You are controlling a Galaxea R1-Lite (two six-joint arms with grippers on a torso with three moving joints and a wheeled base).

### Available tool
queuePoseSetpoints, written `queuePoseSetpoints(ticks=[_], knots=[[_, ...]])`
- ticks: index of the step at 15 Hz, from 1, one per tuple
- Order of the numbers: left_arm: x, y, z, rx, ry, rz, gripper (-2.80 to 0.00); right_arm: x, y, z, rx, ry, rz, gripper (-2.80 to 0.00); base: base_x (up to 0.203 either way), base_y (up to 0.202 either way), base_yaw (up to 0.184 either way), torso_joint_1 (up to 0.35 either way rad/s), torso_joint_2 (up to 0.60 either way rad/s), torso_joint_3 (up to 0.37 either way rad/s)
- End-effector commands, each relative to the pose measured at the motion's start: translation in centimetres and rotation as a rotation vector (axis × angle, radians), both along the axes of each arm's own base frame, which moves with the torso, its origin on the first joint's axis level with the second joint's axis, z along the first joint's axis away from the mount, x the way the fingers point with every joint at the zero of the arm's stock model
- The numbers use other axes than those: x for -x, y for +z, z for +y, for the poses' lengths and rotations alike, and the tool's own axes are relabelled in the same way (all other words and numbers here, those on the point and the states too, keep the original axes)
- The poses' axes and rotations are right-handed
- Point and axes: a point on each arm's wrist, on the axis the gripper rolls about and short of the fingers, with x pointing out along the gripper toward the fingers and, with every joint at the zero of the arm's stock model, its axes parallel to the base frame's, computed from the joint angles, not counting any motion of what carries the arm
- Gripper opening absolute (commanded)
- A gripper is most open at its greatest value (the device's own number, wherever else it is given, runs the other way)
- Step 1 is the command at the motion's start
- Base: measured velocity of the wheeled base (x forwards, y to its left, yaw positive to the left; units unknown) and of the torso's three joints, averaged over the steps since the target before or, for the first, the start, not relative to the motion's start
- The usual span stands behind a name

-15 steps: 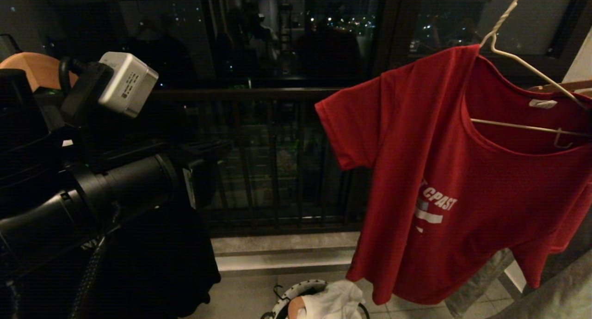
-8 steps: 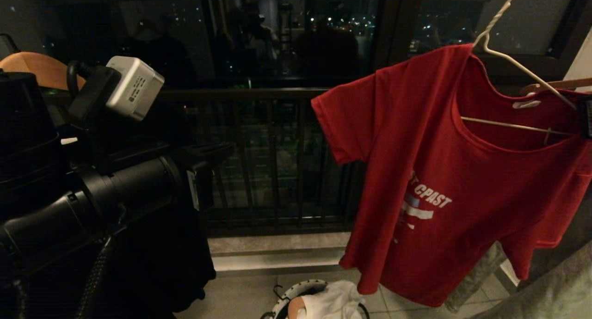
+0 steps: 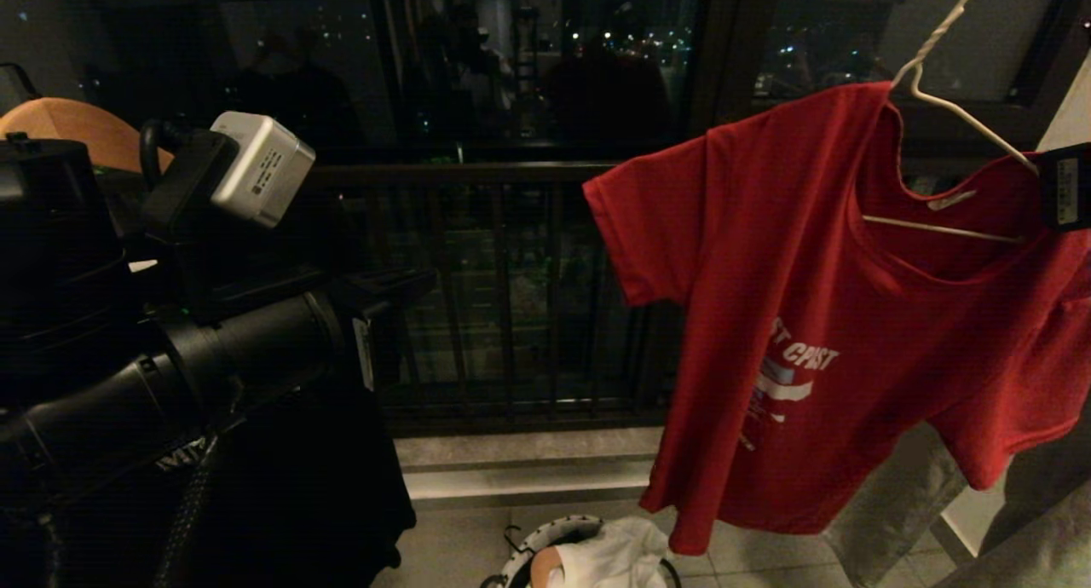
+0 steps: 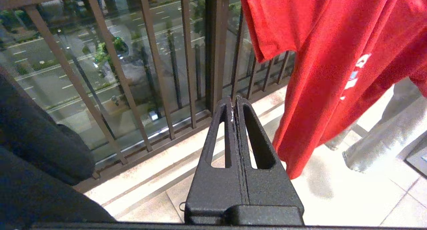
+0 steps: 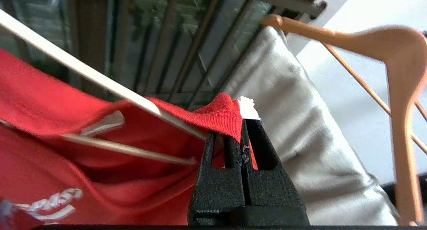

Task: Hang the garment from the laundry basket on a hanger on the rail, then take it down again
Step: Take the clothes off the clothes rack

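Note:
The red garment [image 3: 818, 315] hangs on the white wire hanger [image 3: 963, 115] at the right of the head view; the hanger's neck runs up out of the picture, and the rail is out of view. My right gripper [image 5: 242, 128] is shut on the garment's shoulder edge [image 5: 217, 115], right beside the hanger's wire [image 5: 100, 78], and shows at the right edge of the head view [image 3: 1065, 187]. My left gripper [image 4: 234, 101] is shut and empty, held out in front of the balcony bars, left of the garment [image 4: 333, 56]. The laundry basket [image 3: 522, 562] stands on the floor below.
A white cloth [image 3: 614, 554] lies in the basket. A light-brown wooden hanger [image 5: 400, 90] and a pale grey cloth [image 5: 300, 140] hang just beyond the right gripper. Dark balcony bars [image 3: 511, 298] run behind. A black garment [image 3: 298, 486] hangs under my left arm [image 3: 239, 349].
The garment and hanger have swung a little right. The right gripper has come into the head view at the right edge, and the garment's right side is lifted and bunched.

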Motion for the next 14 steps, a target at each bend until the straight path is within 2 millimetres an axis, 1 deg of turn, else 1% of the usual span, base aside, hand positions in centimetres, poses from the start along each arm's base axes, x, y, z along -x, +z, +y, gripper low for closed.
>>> queuePoseSetpoints(ticks=[1, 11, 14], knots=[[-0.1, 0.0, 0.0, -0.001, 0.001, 0.001, -2.8, -0.1, 0.5, 0.2, -0.004, 0.014, -0.044, -2.8, 0.0, 0.0, 0.0, 0.0, 0.0, 0.0], [-0.2, -0.5, -0.4, -0.02, -0.007, 0.01, -2.8, 0.1, 2.2, 0.3, -0.018, 0.042, -0.163, -2.8, 0.0, 0.0, 0.0, 0.0, 0.0, 0.0], [-0.2, -0.5, -0.4, -0.02, -0.007, 0.01, -2.8, 0.2, 2.9, 0.7, -0.026, 0.081, -0.191, -2.8, 0.0, 0.0, 0.0, 0.0, 0.0, 0.0]])
